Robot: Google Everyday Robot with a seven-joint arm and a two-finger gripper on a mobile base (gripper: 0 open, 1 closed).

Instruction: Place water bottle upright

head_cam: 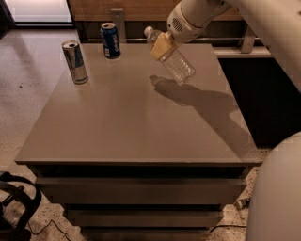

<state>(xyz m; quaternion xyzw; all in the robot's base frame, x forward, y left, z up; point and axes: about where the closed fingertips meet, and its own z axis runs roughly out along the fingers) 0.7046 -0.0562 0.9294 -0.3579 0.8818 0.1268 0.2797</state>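
1. The gripper (161, 46), with its pale yellow pads, is clamped on the upper part of the small clear ribbed plastic water bottle (181, 69), just below the white cap (148, 31). It hangs over the far right part of the tabletop.
2. The water bottle is tilted, with the cap pointing up and to the left and the base down and to the right. It appears to be clear of the surface, since its shadow (188, 94) lies apart from it on the tabletop.
3. Holding it near the neck leaves the base free, which probably suits the task: the base can swing down and meet the surface first.
4. The step in hand seems to be carrying and turning the bottle. It is not yet upright and not yet set down.
5. The bottle wall is thin, see-through and ridged, so it may flex under the squeeze. Being light and narrow-based, it could tip if released while leaning.
6. The smooth matte grey-brown tabletop (131, 127) is flat and hard, with a faint sheen, and it offers a steady landing place.
7. The tall silver-blue slim metal can (75, 62) and the shorter blue drink can (110, 40) stand upright near the far left. Both are well apart from the bottle, so they are unlikely to be knocked.
8. The glossy white rounded arm (207, 14) reaches in from the upper right.
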